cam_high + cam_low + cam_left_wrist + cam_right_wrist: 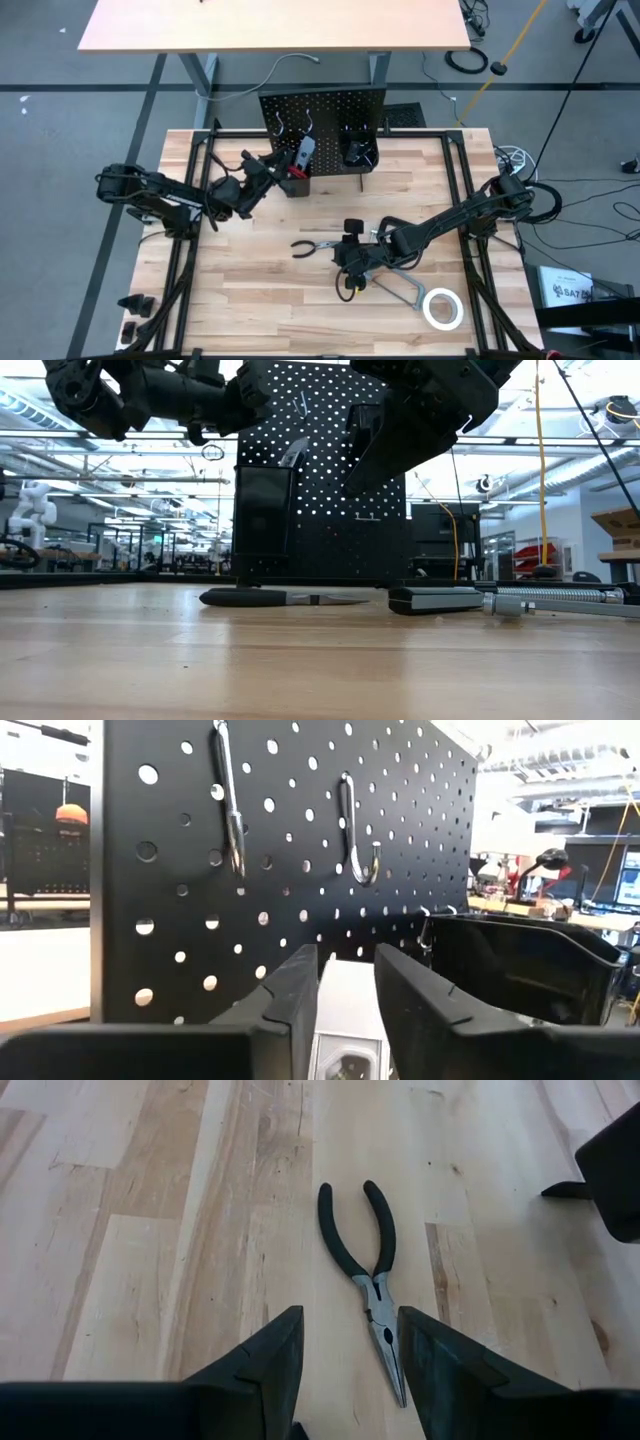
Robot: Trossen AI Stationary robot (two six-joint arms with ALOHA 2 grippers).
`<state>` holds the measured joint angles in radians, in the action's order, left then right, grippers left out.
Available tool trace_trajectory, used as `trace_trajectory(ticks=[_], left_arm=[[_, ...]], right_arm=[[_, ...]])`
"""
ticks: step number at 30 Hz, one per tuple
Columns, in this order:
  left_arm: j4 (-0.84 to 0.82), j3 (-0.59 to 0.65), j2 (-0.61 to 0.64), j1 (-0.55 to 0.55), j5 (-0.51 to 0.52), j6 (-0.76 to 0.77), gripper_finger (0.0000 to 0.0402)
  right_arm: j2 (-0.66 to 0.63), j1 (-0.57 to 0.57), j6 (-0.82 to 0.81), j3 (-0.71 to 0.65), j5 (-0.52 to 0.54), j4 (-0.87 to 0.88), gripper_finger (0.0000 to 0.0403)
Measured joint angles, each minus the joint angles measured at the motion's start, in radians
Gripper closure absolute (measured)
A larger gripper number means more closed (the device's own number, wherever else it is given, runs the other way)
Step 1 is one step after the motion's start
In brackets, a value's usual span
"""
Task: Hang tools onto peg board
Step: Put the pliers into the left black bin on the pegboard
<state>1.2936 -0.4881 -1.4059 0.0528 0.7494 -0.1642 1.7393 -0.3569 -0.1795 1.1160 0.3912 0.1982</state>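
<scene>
The peg board (322, 118) stood upright at the far edge of the table (250, 310), and the blue-grey level (302, 155) leaned in its left bin (296, 185), with my left gripper (268, 170) just beside it. In my left wrist view the level (345, 1020) lay between my fingers (290, 1005), which stood slightly parted; I could not tell whether they gripped it or had let go. Two silver hooks (360, 830) above it hung bare. The right bin (358, 152) held something dark that I could not identify.

I judged the task to be early: one tool at the board, the rest on the table. The dark-handled pliers (365, 1275) lay flat on the wood, and my right gripper (350, 262) hovered over them, jaws apart and empty, the plier nose between my fingertips in my right wrist view. The grey hacksaw and the white tape roll (442, 308) lay near the front right corner, untouched.

My right arm covered part of the hacksaw from above. From table height the board's lower front was mostly shadow. I saw no screwdriver, wrench or C-clamp clearly anywhere.
</scene>
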Motion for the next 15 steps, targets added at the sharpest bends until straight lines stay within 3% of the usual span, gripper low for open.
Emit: trace_trajectory(ticks=[6, 15], left_arm=[[0.005, 0.0, 0.0, -0.006, 0.0, 0.028, 0.0282], [0.001, 0.0, 0.0, -0.102, 0.001, 0.002, 0.0281]], right_arm=[[0.0, 0.0, -0.001, 0.0, 0.0, 0.001, 0.0248], [0.0, -0.004, -0.018, 0.0, -0.005, 0.008, 0.0248]])
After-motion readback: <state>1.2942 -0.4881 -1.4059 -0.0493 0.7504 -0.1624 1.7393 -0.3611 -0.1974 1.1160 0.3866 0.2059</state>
